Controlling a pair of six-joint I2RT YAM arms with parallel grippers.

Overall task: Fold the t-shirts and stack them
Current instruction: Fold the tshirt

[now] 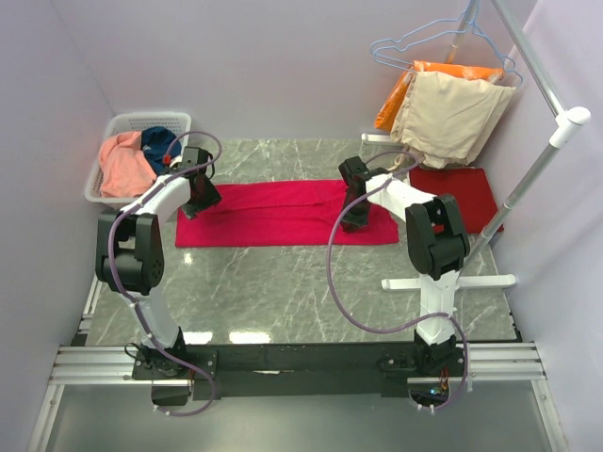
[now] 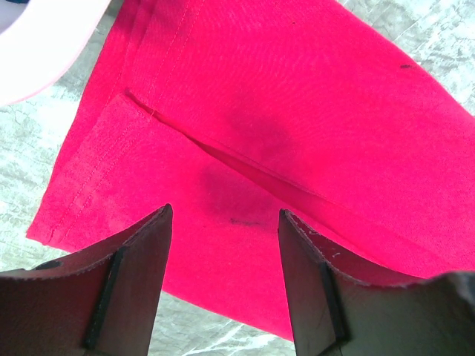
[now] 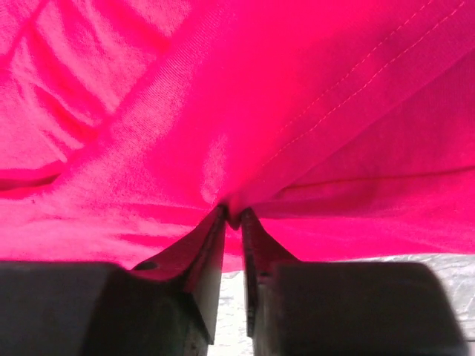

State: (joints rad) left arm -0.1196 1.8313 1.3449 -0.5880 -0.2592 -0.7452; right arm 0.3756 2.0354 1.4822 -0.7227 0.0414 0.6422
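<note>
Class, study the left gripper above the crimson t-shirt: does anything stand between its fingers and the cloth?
Nothing visible does. The left gripper hangs open over the left end of the crimson t-shirt, only bare cloth below its fingers. The white basket stands off to one side.

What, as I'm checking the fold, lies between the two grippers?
Only the crimson shirt, a long flat strip, runs from the left gripper to the right gripper, as the top view shows.
</note>
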